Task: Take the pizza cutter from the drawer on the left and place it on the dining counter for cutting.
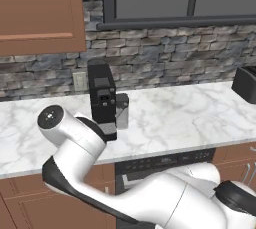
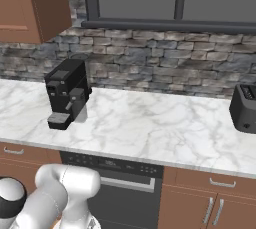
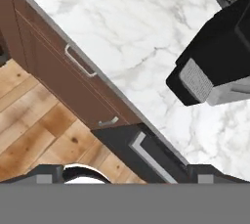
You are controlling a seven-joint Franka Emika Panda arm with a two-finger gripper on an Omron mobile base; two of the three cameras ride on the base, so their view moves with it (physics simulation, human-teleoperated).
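Observation:
The drawer [image 3: 51, 54], a reddish-brown wood front with a curved silver handle [image 3: 80, 61], sits shut just under the marble worktop's edge. It also appears at the lower left of the right base view as the drawer [image 2: 22, 155]. My gripper [image 3: 126, 175] hangs above and in front of it over the wooden floor. It is open, its dark tips far apart with nothing between them. The pizza cutter is hidden. The dining counter is out of view.
A black coffee machine [image 2: 67, 93] stands on the marble worktop [image 2: 150, 123], and a dark toaster [image 2: 245, 108] stands at the right. The black dishwasher front [image 3: 146, 152] lies right of the drawer, with a cabinet door [image 3: 73, 100] below it. My white arm [image 1: 100, 173] crosses the cabinets.

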